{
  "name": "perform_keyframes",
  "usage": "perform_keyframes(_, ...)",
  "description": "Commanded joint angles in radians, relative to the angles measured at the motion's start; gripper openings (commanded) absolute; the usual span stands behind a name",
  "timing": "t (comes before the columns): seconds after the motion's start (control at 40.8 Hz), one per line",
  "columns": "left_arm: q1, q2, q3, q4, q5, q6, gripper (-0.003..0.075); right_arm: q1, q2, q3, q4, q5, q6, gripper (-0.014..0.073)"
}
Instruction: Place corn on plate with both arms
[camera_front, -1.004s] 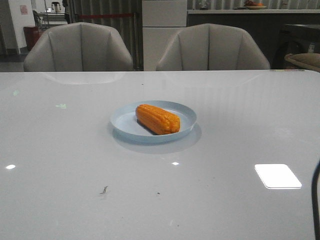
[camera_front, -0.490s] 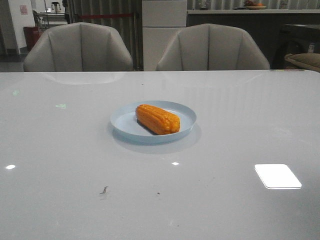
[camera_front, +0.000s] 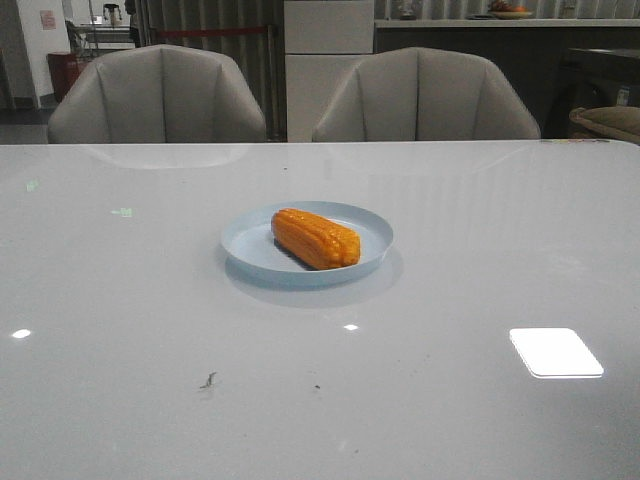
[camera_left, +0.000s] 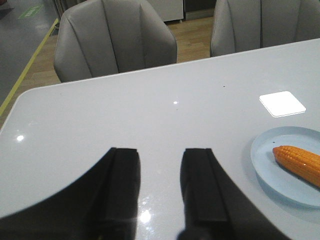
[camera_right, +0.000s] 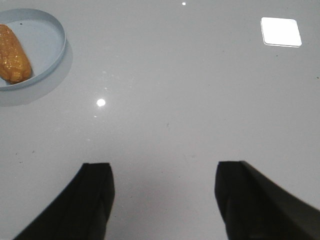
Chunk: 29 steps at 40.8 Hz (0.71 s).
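Gone from the front view's right edge is a dark cable; corn (camera_front: 316, 238) rests on plate (camera_front: 245, 246), well clear of both arms' parted, empty fingers (camera_left: 120, 185) (camera_right: 95, 200), so placement looks complete.

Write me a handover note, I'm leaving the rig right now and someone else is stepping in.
Left gripper: open, empty, above bare table, apart from the plate.
Right gripper: open wide, empty, above bare table, apart from the plate.
Corn: lying on its side inside the plate, near the middle of the table.
Done: corn is on the plate, both grippers are clear of it.
Left: nothing visible to finish; just confirm and park the arms.
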Motion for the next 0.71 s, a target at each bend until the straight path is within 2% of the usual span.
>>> perform_keyframes(0.0, 0.003, -0.003, -0.029, -0.004, -0.087, -0.001, 0.0174, -0.005, -0.003, -0.028, 0.010, -0.072, -0.011, 0.0538)
perform_keyframes(0.147, 0.003, -0.003, -0.029, -0.004, -0.087, -0.001, 0.0092, -0.005, -0.003, -0.028, 0.010, -0.072, -0.011, 0.0538)
perform_keyframes(0.685, 0.003, -0.030, -0.025, -0.024, -0.087, -0.019, 0.0094, -0.005, -0.003, -0.028, 0.010, -0.072, -0.011, 0.0538)
